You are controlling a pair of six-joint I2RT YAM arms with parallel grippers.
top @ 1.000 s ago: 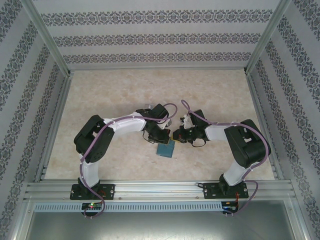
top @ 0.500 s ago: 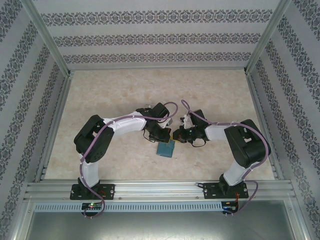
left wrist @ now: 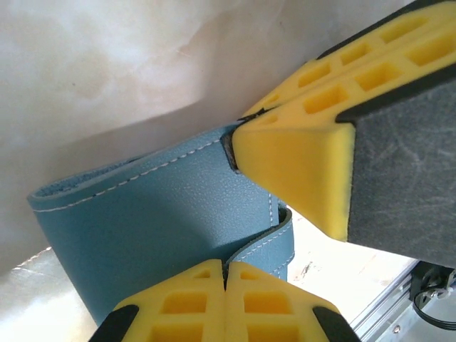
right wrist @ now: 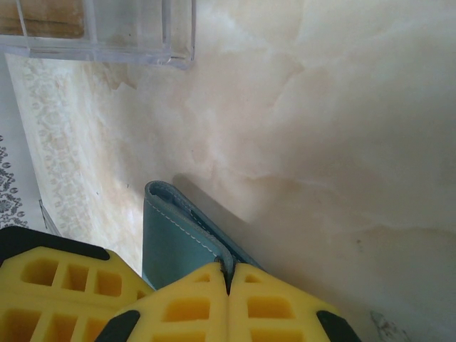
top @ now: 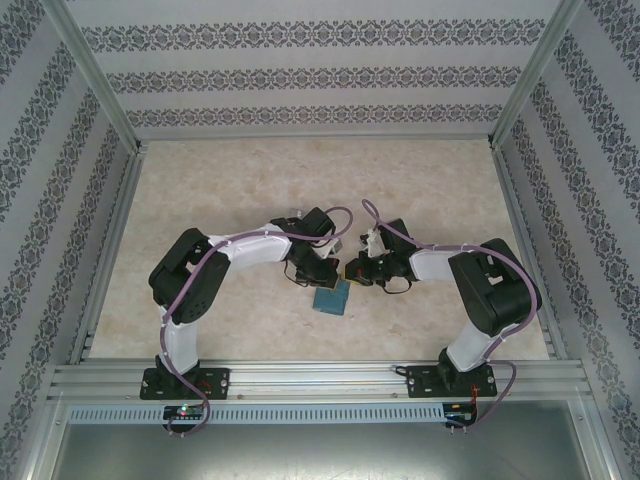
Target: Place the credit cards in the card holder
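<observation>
**Card holder**: teal-blue, soft, stitched card holder (top: pixel 330 299), folding like a book. It sits on the pale marbled bench (top: pixel 250 190) between the two arms, near the front edge. Its leaves are barely parted at the open edge, and no pocket is exposed.

**Left tool** (left wrist: pixel 226 281): yellow fingers clenched. They appear to pinch the lower leaf of the card holder at its open edge.

**Right tool** (right wrist: pixel 228 281): yellow fingers clenched on the card holder's edge. In the left wrist view they nip a corner of the upper leaf.

**Credit cards**: orange-tan flat credit cards (right wrist: pixel 43 18). They appear to lie inside the clear plastic case (right wrist: pixel 128 35) on the bench, well apart from the card holder. How many there are cannot be told.

**Progress**: early. Both tools have hold of the card holder, seemingly to spread it. No card is in a tool or in a pocket.

**Outstanding**: opening the card holder, fetching each card from the case, and seating each one in a pocket.
</observation>
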